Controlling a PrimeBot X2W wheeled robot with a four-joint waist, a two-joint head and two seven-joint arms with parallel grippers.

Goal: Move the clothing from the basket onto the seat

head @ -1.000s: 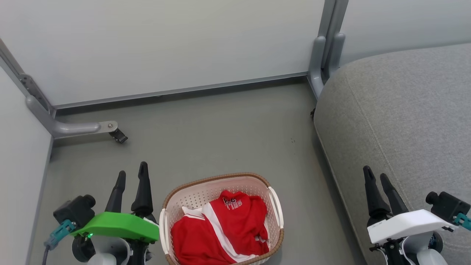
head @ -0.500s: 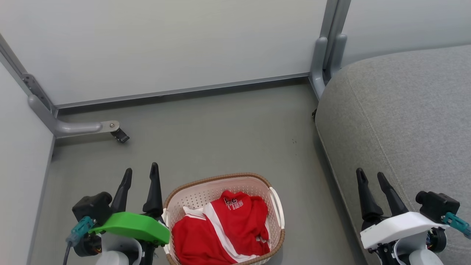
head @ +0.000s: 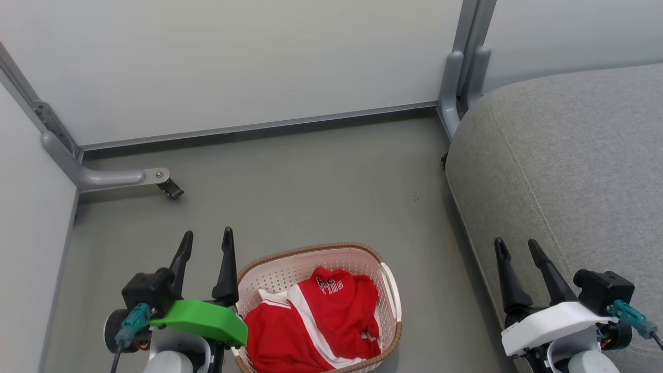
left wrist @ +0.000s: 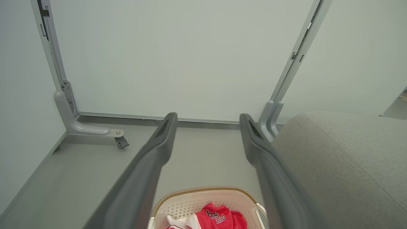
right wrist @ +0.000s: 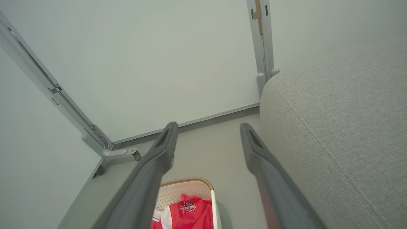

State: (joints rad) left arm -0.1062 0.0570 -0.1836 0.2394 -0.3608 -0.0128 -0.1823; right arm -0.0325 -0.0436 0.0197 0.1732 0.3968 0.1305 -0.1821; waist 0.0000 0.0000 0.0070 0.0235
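One basket [head: 311, 247] at 6 o'clock in the head view, holding one piece of clothing [head: 311, 326]. One seat [head: 570, 155] at 3 o'clock. One caster [head: 171, 190] at 9 o'clock. Two grippers: left gripper [head: 207, 234] at 7 o'clock, right gripper [head: 515, 243] at 5 o'clock, two fingers [head: 228, 264] each, four altogether.

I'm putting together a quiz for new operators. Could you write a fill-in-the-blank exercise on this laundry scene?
1. The clothing lies inside the basket, whose woven-look rim is ____.
2. The seat stands on the robot's ____ side of the basket.
3. The left tool and the right tool are both ____, holding nothing.
Missing words: brown; right; open.
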